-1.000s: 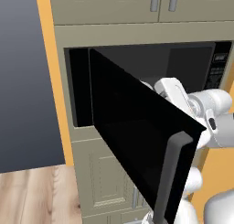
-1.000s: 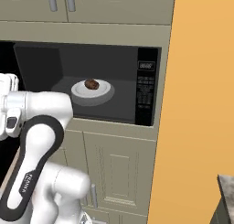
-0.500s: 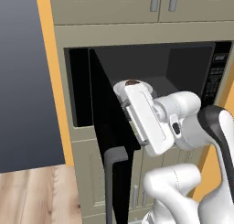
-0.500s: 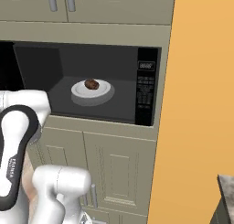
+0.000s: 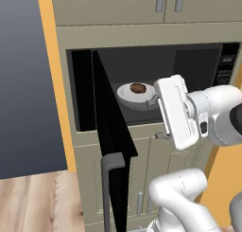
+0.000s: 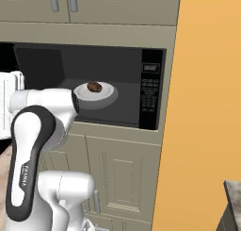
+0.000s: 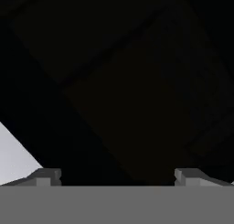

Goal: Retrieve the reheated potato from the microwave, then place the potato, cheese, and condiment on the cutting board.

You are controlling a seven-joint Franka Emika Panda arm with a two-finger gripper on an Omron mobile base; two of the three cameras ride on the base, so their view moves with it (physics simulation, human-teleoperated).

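The microwave (image 5: 198, 65) stands open, its black door (image 5: 108, 131) swung out edge-on toward me with the grey bar handle (image 5: 112, 179) low. Inside, the dark brown potato (image 5: 137, 88) (image 6: 94, 87) lies on a white plate (image 5: 127, 94) (image 6: 106, 91). My gripper (image 5: 156, 117) (image 7: 116, 177) hangs in front of the oven's opening, right of the door and about level with the plate. It is open, and its fingertips (image 7: 45, 175) stand wide apart with nothing between them, facing a dark surface. The cheese, condiment and cutting board are out of view.
Beige cabinet doors (image 6: 117, 173) sit below the microwave and more above it (image 5: 142, 1). An orange wall (image 6: 207, 107) runs down the right side next to the button panel (image 6: 149, 91). A grey counter corner (image 6: 233, 197) shows at the far lower right. Wooden floor (image 5: 33, 202) lies left.
The microwave door has swung wider, from half open to fully out. My hand has moved right, away from the door, and now sits in front of the opening.
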